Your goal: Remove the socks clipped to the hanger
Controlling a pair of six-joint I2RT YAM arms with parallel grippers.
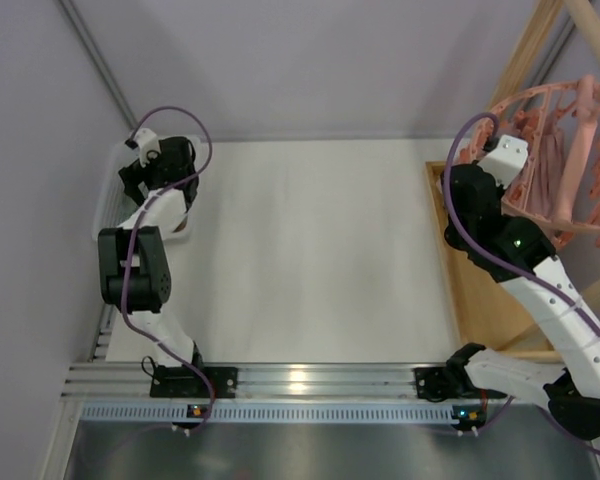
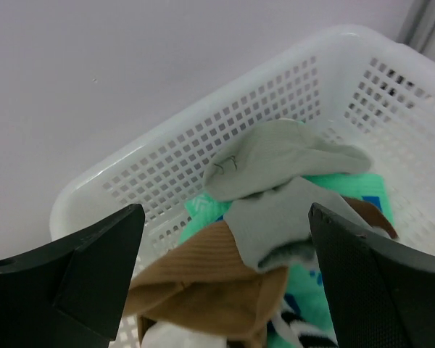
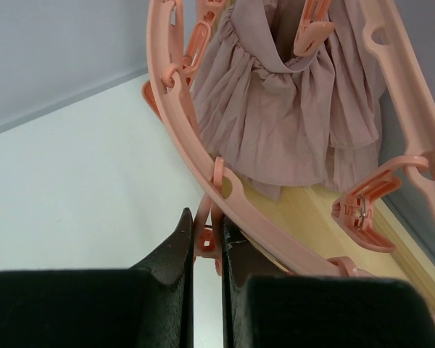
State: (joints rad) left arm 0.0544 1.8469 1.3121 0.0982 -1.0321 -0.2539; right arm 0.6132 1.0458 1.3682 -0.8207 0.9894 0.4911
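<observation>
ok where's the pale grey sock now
In the left wrist view, the grey sock lies in the white basket at the far left of the table, on a brown sock, beneath the open left hand.

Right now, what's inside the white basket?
The white basket holds a pile of socks: a pale grey sock on top, a brown sock beside it, a mint-green sock underneath, a striped bit nearest. The basket's floor and anything deeper are covered.

No legible writing in any view.
The only mark is a small dark stitched squiggle on the pale grey sock [image 2: 275, 156] lying in the white basket [image 2: 203, 145], and it is too small to read.
</observation>
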